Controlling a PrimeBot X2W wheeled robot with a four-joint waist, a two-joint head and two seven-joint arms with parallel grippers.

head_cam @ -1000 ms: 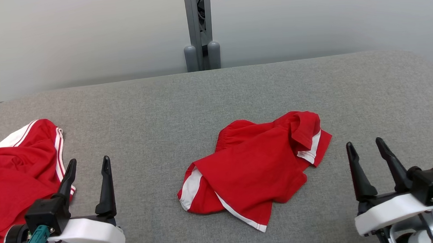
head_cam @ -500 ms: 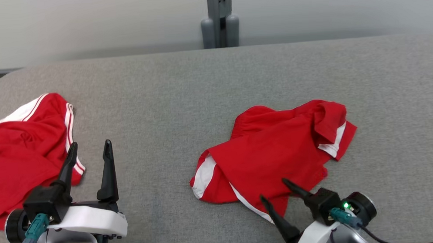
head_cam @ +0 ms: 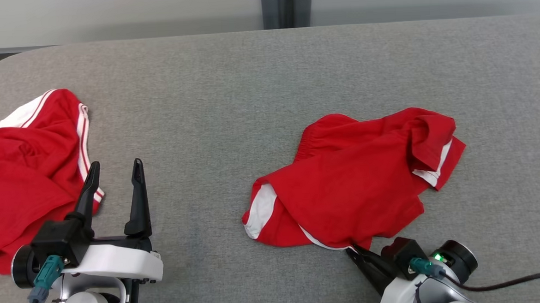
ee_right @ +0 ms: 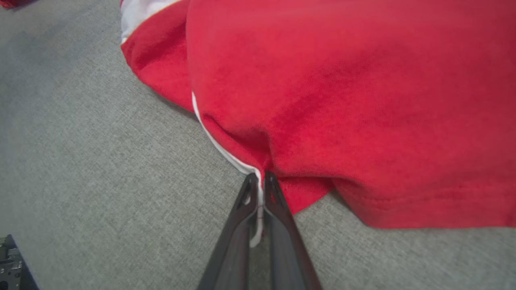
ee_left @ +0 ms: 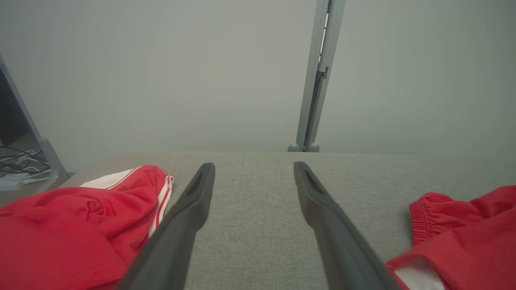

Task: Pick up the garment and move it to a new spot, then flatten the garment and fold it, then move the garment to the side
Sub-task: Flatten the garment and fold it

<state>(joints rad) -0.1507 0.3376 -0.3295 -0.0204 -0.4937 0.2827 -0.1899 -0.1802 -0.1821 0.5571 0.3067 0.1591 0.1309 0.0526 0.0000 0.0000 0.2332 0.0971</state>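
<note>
Right arm's in: the right gripper (ee_right: 261,178), which a second ago was parked wide open at the near right, has swung inward and down, and its jaws have pinched nearly together on the near hem of the red shorts (head_cam: 355,184), right where the white piping (ee_right: 225,155) runs to the corner. Cloth sits between the tips, so by my reading that's the pick-up grip made, with the lift to a new spot next. The shorts are still down on the bench (head_cam: 249,102), crumpled and right of centre, nothing raised yet. The head has tipped down too, so the whole scene slid; the shorts themselves haven't travelled. Over at the near left, the left gripper (head_cam: 116,165) hovers idle, jaws wide, holding nothing, just beside a second red garment with white stripes (head_cam: 17,174). Between the two garments lies a broad bare stretch of grey, and more beyond, up to the far edge and the grey post (head_cam: 286,5). Plenty of room to carry leftward or away.
</note>
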